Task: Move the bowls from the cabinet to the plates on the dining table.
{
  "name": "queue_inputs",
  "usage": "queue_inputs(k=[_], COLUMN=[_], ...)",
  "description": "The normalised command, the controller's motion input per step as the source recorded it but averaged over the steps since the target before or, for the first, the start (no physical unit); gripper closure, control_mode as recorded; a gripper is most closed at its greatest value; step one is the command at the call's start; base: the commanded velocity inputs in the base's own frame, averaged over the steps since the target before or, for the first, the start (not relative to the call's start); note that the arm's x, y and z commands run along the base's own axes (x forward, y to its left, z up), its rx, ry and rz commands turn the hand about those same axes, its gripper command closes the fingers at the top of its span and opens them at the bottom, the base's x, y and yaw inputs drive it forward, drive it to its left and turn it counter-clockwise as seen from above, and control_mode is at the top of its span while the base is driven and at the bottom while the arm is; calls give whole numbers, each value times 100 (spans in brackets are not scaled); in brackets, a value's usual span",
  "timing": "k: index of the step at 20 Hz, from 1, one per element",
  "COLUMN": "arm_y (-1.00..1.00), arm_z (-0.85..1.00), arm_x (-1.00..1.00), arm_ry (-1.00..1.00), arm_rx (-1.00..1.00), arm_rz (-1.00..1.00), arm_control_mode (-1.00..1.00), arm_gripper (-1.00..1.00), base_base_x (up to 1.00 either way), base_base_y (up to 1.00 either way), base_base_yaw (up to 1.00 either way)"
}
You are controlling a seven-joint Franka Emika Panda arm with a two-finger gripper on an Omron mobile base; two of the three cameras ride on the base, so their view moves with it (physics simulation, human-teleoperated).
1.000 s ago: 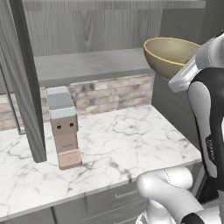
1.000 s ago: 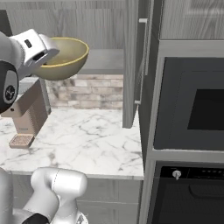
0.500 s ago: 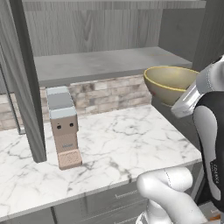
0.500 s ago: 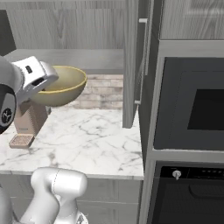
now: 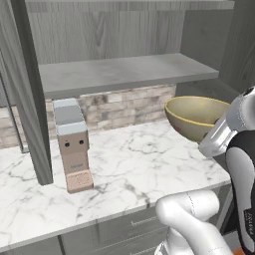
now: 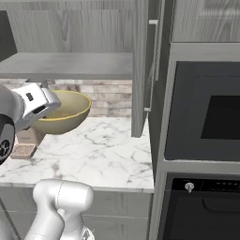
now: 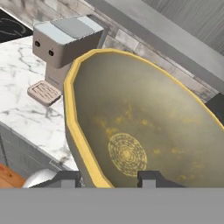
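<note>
Bowl (image 5: 195,116) held above counter (image 5: 134,164), right of coffee machine (image 5: 72,144); open cabinet (image 5: 119,72) shelf behind, above.

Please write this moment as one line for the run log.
phase: carrying | gripper: shut on yellow-olive bowl, rim between fingers | bowl: out of cabinet, above marble counter | nearby: coffee machine

You see the pale yellow-olive bowl (image 5: 195,115) upright and off the shelf, in the air above the marble surface (image 5: 129,169) near its front edge. The open grey cabinet (image 5: 119,69) stands behind, its wood-grain shelf bare.
</note>
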Motion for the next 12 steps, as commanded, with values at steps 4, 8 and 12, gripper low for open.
queue_inputs(k=[4, 8, 12], arm_y=[7, 2, 0], arm_z=[-21, -8, 0], arm_x=[-54, -22, 0], arm_ry=[1, 1, 0], arm_rx=[0, 0, 0], arm_rz=[0, 0, 0], arm_control_mode=[-100, -100, -100], arm_gripper=[100, 100, 100], base_base_x=[0, 0, 0], base_base_y=[0, 0, 0], base_base_yaw=[0, 0, 0])
